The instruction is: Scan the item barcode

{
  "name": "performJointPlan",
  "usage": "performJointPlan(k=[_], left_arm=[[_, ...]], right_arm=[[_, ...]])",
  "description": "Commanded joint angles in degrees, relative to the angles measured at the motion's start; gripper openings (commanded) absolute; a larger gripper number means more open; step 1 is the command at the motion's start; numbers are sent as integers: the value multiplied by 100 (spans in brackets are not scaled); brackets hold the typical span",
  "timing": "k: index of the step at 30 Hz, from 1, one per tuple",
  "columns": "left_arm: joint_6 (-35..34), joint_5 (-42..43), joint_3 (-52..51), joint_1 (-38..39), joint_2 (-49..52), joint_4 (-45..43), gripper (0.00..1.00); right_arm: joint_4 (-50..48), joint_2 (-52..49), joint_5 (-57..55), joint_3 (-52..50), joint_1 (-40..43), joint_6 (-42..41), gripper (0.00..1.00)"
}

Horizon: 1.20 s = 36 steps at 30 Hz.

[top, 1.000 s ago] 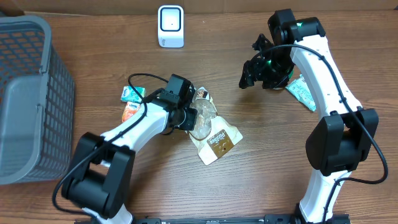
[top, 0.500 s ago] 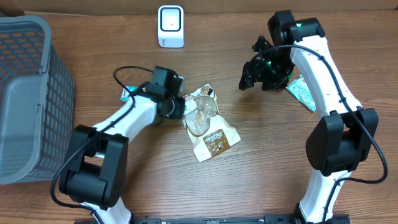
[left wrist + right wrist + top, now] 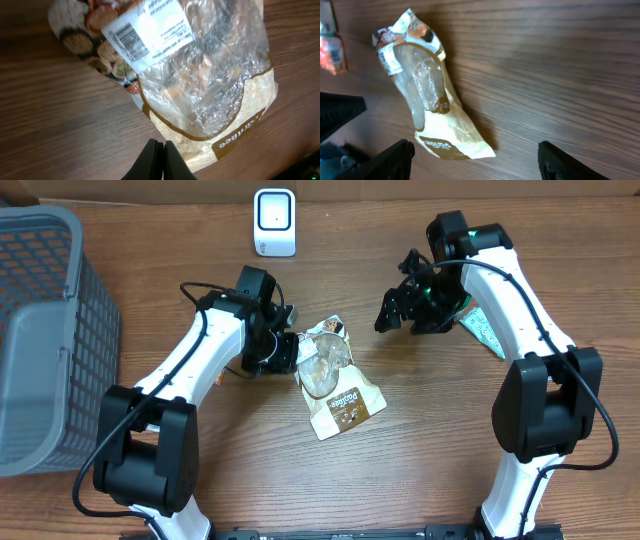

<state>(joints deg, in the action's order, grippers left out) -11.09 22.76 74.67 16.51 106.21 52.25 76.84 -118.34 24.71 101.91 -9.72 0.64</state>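
Wooden table with snack bag, white scanner, grey basket

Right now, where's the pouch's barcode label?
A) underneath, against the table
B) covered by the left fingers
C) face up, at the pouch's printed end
C: the left wrist view shows the white barcode label facing the camera on the printed end of the pouch, with the shut left fingers down at its opposite edge, well clear of the label.

Bag at centre; left pincer just left of it; scanner behind; basket far left; packet far right.
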Motion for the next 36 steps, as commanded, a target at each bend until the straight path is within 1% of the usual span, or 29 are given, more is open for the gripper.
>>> performJointPlan(k=[1,3,6,9,21,26,29,32,36], left_arm=[[-385,236,-328,46,120,-98,4],[-400,238,-570,46,122,-461,5],[-422,236,-879,44,131,-1204,4],[-470,234,-1043,44,131,-1674,4],[-468,-7,-1237,39,138,-2518,4],[-525,-249,-1403,37,186,-2653,4],[-527,-234,-1412,37,321,-2723,4],[-527,-221,-1412,37,490,-2785,4],[-529,-214,-1412,28,601,-2787,4]], right_arm=[[-107,17,645,-306,31,407,78],[-201,2,791,-507,31,570,78],[-378,-7,848,-791,31,590,78],[-540,-7,896,-1019,31,588,79],[-1169,-9,1462,-1687,31,584,78],[-1235,-9,1528,-1794,15,586,79],[-1379,-9,1661,-1884,-79,581,78],[-1725,-20,1740,-2107,-267,374,78],[-2352,-50,1740,-2474,-614,-111,77]])
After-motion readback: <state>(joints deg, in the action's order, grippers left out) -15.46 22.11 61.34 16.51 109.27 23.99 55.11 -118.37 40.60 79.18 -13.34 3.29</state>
